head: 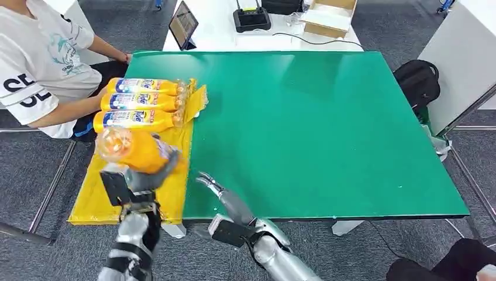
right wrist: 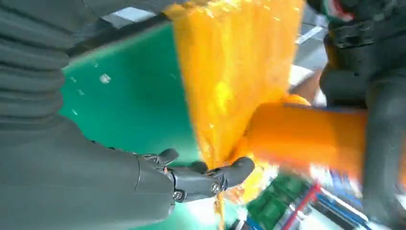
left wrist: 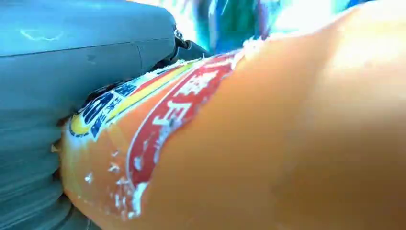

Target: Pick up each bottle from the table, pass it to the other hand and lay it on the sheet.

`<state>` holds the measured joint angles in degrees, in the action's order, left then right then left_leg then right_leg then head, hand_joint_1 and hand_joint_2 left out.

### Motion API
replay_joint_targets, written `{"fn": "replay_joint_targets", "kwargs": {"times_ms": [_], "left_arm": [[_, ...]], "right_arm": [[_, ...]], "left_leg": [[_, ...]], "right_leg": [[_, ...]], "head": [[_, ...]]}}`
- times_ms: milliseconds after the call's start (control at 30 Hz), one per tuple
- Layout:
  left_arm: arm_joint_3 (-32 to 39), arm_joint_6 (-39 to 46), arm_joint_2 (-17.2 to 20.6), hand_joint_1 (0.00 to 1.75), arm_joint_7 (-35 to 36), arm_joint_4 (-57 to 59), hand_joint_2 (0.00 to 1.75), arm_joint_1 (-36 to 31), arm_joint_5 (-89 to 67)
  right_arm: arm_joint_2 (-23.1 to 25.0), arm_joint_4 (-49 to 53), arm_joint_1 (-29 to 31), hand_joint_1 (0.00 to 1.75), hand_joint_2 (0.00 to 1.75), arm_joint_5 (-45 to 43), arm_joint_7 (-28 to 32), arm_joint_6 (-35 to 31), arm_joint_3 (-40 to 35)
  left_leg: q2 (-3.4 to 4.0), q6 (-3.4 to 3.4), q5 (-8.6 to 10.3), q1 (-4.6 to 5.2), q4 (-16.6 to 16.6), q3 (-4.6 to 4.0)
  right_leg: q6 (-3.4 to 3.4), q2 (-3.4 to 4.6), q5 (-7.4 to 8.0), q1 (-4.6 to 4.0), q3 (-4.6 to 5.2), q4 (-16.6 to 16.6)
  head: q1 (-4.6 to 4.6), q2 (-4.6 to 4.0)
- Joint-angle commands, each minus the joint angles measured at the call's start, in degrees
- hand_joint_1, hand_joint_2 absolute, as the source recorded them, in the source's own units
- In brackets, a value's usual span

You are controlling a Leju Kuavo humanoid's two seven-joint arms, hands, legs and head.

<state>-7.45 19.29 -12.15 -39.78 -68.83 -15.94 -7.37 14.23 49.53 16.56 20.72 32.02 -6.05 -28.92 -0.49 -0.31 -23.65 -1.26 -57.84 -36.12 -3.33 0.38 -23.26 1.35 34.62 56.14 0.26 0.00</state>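
Note:
My left hand [head: 140, 178] grips an orange bottle [head: 135, 150] above the near part of the yellow sheet [head: 99, 202], its clear base turned to the left. The left wrist view shows the same bottle [left wrist: 268, 139] up close against the hand's grey cover [left wrist: 72, 72]. Three more orange bottles [head: 143, 103] lie side by side on the sheet's far end. My right hand [head: 225, 196] hovers over the green table's [head: 327, 129] near edge, just right of the sheet, fingers spread and empty. In the right wrist view its fingers [right wrist: 210, 177] reach toward the sheet [right wrist: 234, 62] and the held bottle [right wrist: 306, 134].
A person [head: 44, 64] in a white shirt sits at the table's far left, an arm close to the lying bottles. A black backpack [head: 418, 82] sits on the floor at the right. A white table beyond holds a tablet [head: 183, 24] and a box [head: 329, 17].

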Motion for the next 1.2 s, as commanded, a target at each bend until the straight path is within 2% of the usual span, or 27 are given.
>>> {"fn": "replay_joint_targets", "kwargs": {"times_ms": [33, 100, 133, 200, 267, 300, 433, 500, 733, 900, 1067, 1200], "left_arm": [[6.4, 17.2, 8.2, 1.75, 0.3, 20.5, 1.75, -16.3, -19.8], [5.6, 19.8, 9.5, 1.75, 2.6, 25.5, 1.75, -18.5, -25.6], [6.0, 20.7, 10.6, 1.75, 5.2, 27.7, 1.75, -19.5, -35.2], [10.2, 20.7, 10.6, 1.75, 8.0, 29.3, 1.75, -20.0, -50.0], [11.6, 20.7, 11.0, 1.75, 8.9, 31.2, 1.75, -20.7, -54.9], [9.0, 20.7, 12.9, 1.75, 13.3, 34.7, 1.75, -21.9, -63.9], [2.1, 17.7, 16.3, 1.75, 19.4, 47.3, 1.75, -27.4, -74.3], [0.5, 13.9, 16.8, 1.75, 20.8, 49.1, 1.75, -28.4, -76.2], [0.5, 13.9, 16.8, 1.75, 20.8, 49.1, 1.75, -28.4, -76.2], [-2.3, 6.3, 17.0, 1.75, 23.8, 50.8, 1.75, -28.9, -79.1], [-2.0, 4.8, 16.8, 1.75, 24.5, 51.5, 1.75, -28.3, -78.5], [0.1, -0.2, 16.5, 1.75, 25.0, 52.1, 1.75, -28.3, -75.7]], "right_arm": [[-3.1, 14.9, -3.0, 0.00, 0.00, -2.3, 2.2, -7.3, 1.9], [-2.7, 16.7, -3.7, 0.00, 0.00, -3.0, 3.3, -10.2, 2.8], [-2.5, 17.8, -4.0, 0.00, 0.00, -3.6, 4.0, -11.8, 3.1], [-2.3, 19.6, -4.5, 0.00, 0.00, -5.0, 4.5, -13.5, 3.3], [-2.2, 20.5, -4.7, 0.00, 0.00, -5.5, 4.9, -14.2, 3.2], [-2.1, 21.0, -4.8, 0.00, 0.00, -6.0, 5.6, -14.6, 3.1], [-1.8, 23.2, -5.3, 0.00, 0.00, -7.7, 7.6, -15.9, 2.9], [-1.8, 24.5, -5.7, 0.00, 0.00, -8.2, 7.9, -16.4, 3.0], [-1.8, 24.5, -5.7, 0.00, 0.00, -8.2, 7.9, -16.4, 3.0], [-1.9, 25.4, -6.1, 0.00, 0.00, -8.7, 8.0, -16.7, 2.8], [-1.6, 24.7, -6.2, 0.00, 0.00, -8.9, 7.6, -16.4, 2.6], [-1.4, 23.9, -6.3, 0.00, 0.00, -9.2, 6.6, -15.4, 2.4]], "left_leg": [[-0.07, 0.07, -0.05, -0.02, 0.0, 0.24], [-0.11, 0.08, -0.06, -0.02, 0.0, 0.27], [-0.10, 0.05, -0.01, 0.01, 0.0, 0.21], [-0.01, 0.04, -0.01, 0.02, 0.0, 0.19], [0.06, 0.04, -0.03, 0.02, 0.0, 0.18], [0.13, 0.06, -0.12, -0.02, 0.0, 0.32], [0.04, 0.05, -0.10, -0.02, 0.0, 0.35], [-0.01, 0.04, -0.08, -0.03, 0.0, 0.27], [0.05, 0.05, -0.04, -0.01, 0.0, 0.11], [0.03, 0.06, -0.09, -0.02, 0.0, 0.21], [0.08, 0.03, -0.04, -0.01, 0.0, 0.11], [0.08, 0.07, -0.11, -0.03, 0.0, 0.23]], "right_leg": [[0.19, -0.15, -0.08, -0.07, -0.27, 0.0], [0.20, -0.21, -0.11, -0.07, -0.32, 0.0], [0.16, -0.17, -0.08, -0.03, -0.24, 0.0], [0.12, -0.07, -0.05, -0.01, -0.19, 0.0], [0.12, 0.01, -0.04, -0.01, -0.17, 0.0], [0.20, 0.05, -0.09, -0.07, -0.30, 0.0], [0.22, -0.05, -0.13, -0.07, -0.31, 0.0], [0.21, -0.10, -0.12, -0.08, -0.26, 0.0], [0.10, -0.05, -0.06, -0.03, -0.09, 0.0], [0.16, -0.08, -0.11, -0.06, -0.22, 0.0], [0.11, 0.00, -0.04, -0.04, -0.09, 0.0], [0.16, -0.03, -0.11, -0.07, -0.23, 0.0]], "head": [[0.00, 0.00], [0.02, 0.00], [-0.02, 0.00], [-0.02, 0.00], [0.00, 0.00], [0.00, 0.00], [0.02, 0.00], [-0.02, 0.00], [0.02, 0.00], [0.02, 0.00], [0.02, 0.00], [0.02, 0.00]]}}
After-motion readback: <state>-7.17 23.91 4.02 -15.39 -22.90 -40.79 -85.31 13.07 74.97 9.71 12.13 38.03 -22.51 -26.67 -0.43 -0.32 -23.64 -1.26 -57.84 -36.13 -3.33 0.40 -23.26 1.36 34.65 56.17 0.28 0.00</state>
